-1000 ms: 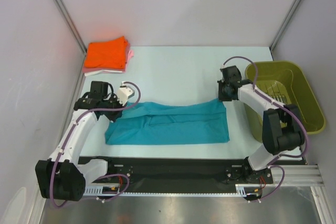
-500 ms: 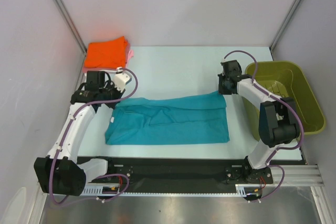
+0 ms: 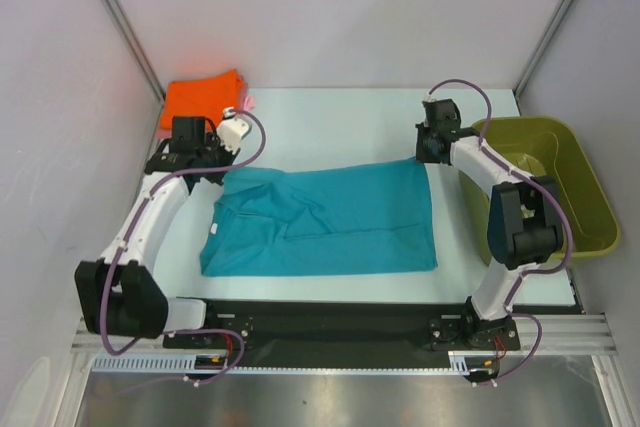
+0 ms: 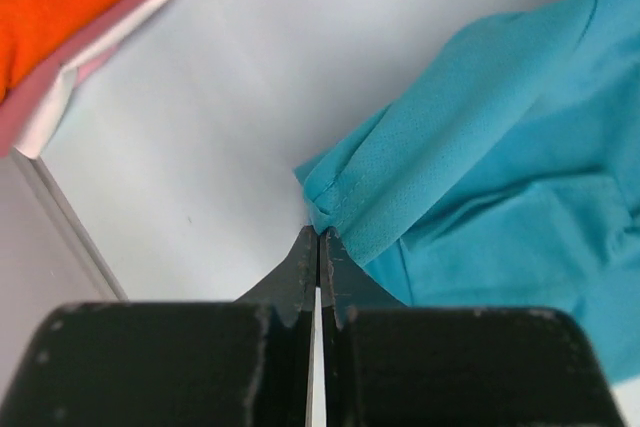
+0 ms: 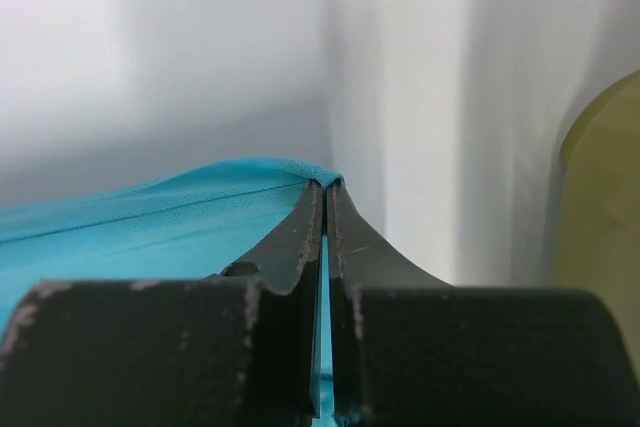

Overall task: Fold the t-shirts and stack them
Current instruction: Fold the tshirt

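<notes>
Teal t-shirt [image 3: 330,222], one far corner in each tightly closed claw: left claw [image 4: 320,237], right claw [image 5: 325,187].

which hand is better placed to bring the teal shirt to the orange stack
Likely the left hand: it pinches the teal shirt beside the orange stack; the right hand pinches it by the basket.

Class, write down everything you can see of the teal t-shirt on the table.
The teal t-shirt is soft, finely textured cloth, plain turquoise, with no print showing. It lies spread wide across the pale table, partly folded, with creased, overlapping layers toward its left side. Its far left corner is pinched in the shut left gripper, and its far right corner in the shut right gripper.
</notes>
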`<control>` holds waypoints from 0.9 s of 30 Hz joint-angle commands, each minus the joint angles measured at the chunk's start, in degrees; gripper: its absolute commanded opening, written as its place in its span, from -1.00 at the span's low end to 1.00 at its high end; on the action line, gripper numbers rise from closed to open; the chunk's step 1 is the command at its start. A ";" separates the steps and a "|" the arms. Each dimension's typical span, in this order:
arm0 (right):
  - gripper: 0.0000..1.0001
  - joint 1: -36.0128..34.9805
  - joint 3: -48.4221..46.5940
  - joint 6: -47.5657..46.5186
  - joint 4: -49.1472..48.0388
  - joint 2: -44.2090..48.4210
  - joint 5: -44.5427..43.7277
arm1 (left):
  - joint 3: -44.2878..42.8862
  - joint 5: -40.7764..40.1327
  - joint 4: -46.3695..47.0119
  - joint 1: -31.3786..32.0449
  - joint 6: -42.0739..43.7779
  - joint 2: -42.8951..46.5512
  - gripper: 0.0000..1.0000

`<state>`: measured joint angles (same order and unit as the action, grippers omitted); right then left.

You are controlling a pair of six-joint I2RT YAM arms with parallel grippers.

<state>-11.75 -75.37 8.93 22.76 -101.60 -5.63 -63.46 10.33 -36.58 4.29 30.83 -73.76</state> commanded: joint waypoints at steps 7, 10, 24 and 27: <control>-1.00 0.24 3.46 1.00 -0.35 2.27 0.44 | -1.08 5.04 -2.43 -0.52 2.11 -0.79 -0.99; -1.00 -0.12 6.63 4.33 0.61 4.21 0.62 | 5.87 8.30 -7.09 -0.52 6.42 5.62 -0.99; -1.00 -2.84 19.47 9.00 2.46 10.89 -0.17 | 24.26 6.99 -6.05 -0.52 8.19 10.74 -0.99; -1.00 -2.93 19.91 9.00 3.69 11.95 -0.79 | 23.56 6.90 -6.23 -0.52 8.54 9.33 -0.99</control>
<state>-14.39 -55.75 16.97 25.34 -92.84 -4.75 -39.38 16.29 -44.56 4.08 37.58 -63.66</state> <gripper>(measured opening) 0.012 0.008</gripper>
